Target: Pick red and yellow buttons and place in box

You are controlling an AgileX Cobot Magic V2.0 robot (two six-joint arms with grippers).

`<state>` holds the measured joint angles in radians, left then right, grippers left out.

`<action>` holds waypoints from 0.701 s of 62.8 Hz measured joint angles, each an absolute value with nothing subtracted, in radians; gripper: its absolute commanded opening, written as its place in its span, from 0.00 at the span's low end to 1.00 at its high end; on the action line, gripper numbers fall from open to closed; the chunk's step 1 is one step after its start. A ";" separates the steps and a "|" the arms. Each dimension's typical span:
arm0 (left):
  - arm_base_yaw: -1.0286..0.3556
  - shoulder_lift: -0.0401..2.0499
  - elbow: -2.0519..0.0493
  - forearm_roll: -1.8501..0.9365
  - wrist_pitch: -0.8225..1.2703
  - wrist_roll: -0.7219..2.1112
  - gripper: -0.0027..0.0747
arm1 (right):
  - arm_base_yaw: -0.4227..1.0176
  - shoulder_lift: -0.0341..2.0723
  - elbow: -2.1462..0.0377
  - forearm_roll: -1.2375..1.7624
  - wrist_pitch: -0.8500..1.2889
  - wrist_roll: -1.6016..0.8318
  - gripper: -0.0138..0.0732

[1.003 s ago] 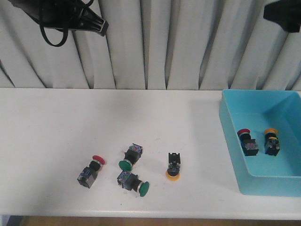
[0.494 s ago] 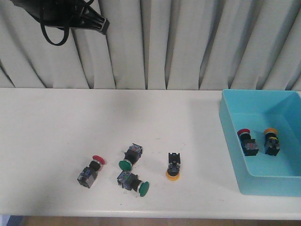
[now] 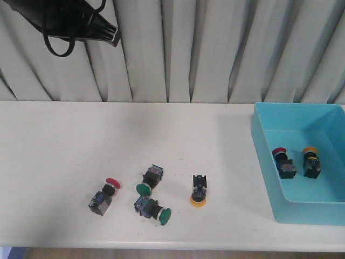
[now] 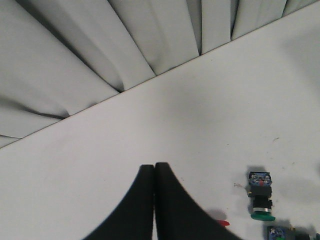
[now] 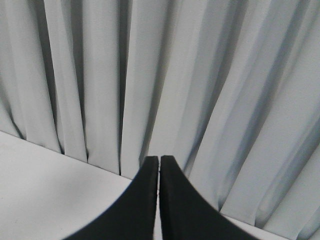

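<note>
A red button (image 3: 105, 194) and a yellow button (image 3: 199, 191) lie on the white table (image 3: 54, 145) near its front edge. A second red button (image 3: 283, 162) and a second yellow button (image 3: 311, 161) lie inside the turquoise box (image 3: 263, 162) at the right. My left arm (image 3: 64, 19) hangs high at the far left, well above the table. My left gripper (image 4: 154, 166) is shut and empty; a sliver of the red cap (image 4: 223, 223) shows beside it. My right gripper (image 5: 159, 158) is shut, empty and faces the curtain; it is out of the front view.
Two green-capped switches (image 3: 149, 181) (image 3: 152, 209) lie between the loose red and yellow buttons; one also shows in the left wrist view (image 4: 260, 195). A pleated grey curtain (image 3: 215, 48) stands behind the table. The box stops short of the table's front edge.
The right arm's dark tip at the top right has gone out of the front view. The left arm has shifted slightly down and left. The buttons have not moved.
</note>
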<state>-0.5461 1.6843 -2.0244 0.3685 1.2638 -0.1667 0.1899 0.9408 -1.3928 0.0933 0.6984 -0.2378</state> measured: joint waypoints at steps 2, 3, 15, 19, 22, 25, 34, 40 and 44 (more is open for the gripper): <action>-0.546 1.684 -2.024 0.369 1.265 -0.167 0.02 | 0.190 0.941 -1.393 0.093 0.698 -0.238 0.16; -0.546 1.684 -2.024 0.369 1.265 -0.167 0.02 | 0.190 0.941 -1.393 0.093 0.698 -0.238 0.16; -0.546 1.684 -2.024 0.369 1.265 -0.167 0.03 | 0.190 0.941 -1.393 0.093 0.698 -0.238 0.16; -0.546 1.685 -2.024 0.370 1.265 -0.167 0.03 | 0.190 0.941 -1.393 0.093 0.698 -0.238 0.16; -0.546 1.685 -2.024 0.370 1.265 -0.167 0.03 | 0.190 0.941 -1.393 0.093 0.698 -0.238 0.16; -0.546 1.678 -2.024 0.372 1.261 -0.167 0.03 | 0.190 0.941 -1.393 0.093 0.698 -0.238 0.16; -0.538 1.585 -1.975 0.376 1.145 -0.191 0.03 | 0.190 0.941 -1.393 0.093 0.700 -0.238 0.16; -0.513 1.452 -1.811 0.375 0.974 -0.226 0.03 | 0.190 0.941 -1.393 0.093 0.701 -0.238 0.16; -0.490 1.351 -1.641 0.375 0.829 -0.239 0.03 | 0.190 0.941 -1.393 0.093 0.701 -0.238 0.16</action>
<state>-0.4899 1.3511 -1.6410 0.3754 0.8288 -0.2393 0.1899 0.9408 -1.3928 0.0925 0.7006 -0.2378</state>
